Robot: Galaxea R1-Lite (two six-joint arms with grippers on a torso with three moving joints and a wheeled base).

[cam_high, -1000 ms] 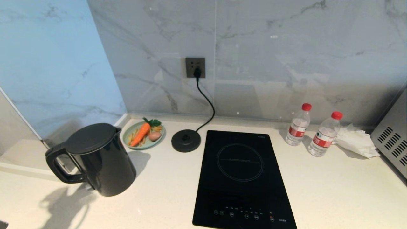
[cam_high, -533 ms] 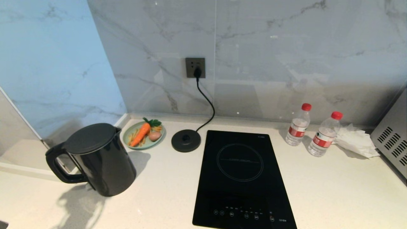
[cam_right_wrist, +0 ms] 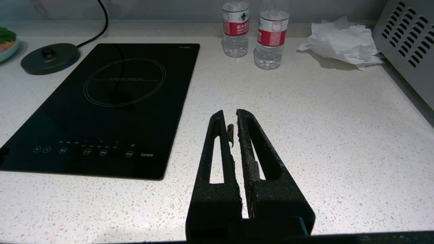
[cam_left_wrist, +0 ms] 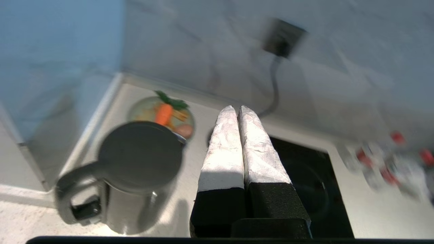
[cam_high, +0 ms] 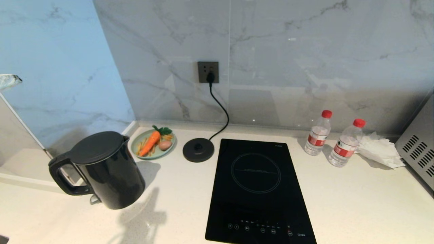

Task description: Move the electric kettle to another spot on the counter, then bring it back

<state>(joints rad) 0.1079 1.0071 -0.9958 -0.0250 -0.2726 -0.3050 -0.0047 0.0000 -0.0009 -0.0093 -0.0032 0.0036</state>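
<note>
Left wrist view had the left gripper (cam_left_wrist: 236,109) clamped shut on nothing, up above the electric kettle (cam_left_wrist: 130,169). Kettle sat upright on the counter (cam_high: 176,189), and the right gripper (cam_right_wrist: 229,117) was closed and empty too.

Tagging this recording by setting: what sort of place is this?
Most likely a home kitchen: a stone counter with a built-in induction hob, an electric kettle standing off its corded base, and a marble wall.

Grey-veined marble wall (cam_high: 288,61) with dark socket (cam_high: 208,72), blue-lit panel (cam_high: 51,74) at left.
</note>
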